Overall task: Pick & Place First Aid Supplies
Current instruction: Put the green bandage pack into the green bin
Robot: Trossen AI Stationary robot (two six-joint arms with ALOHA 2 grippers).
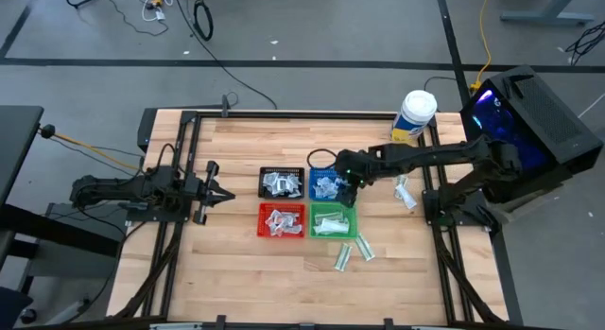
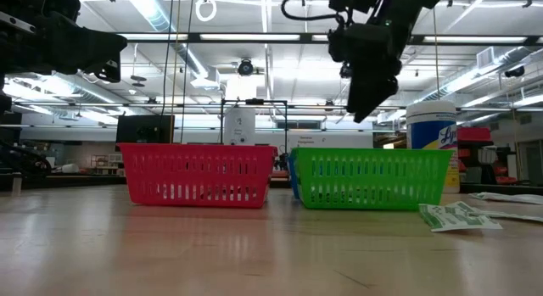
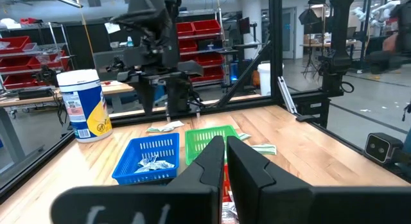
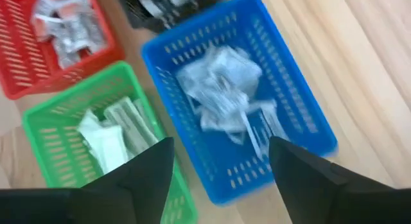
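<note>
My left gripper waits pressed together at the table's left side; my right gripper hangs spread and empty over the blue tray and green tray. Risk: loose packets lie flat on the table beyond the green tray, thin white-and-green strips, so my fingers may skid over them or lift two.

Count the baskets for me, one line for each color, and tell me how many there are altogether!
Black basket: 1
Blue basket: 1
Red basket: 1
Green basket: 1
Total: 4 baskets
</note>
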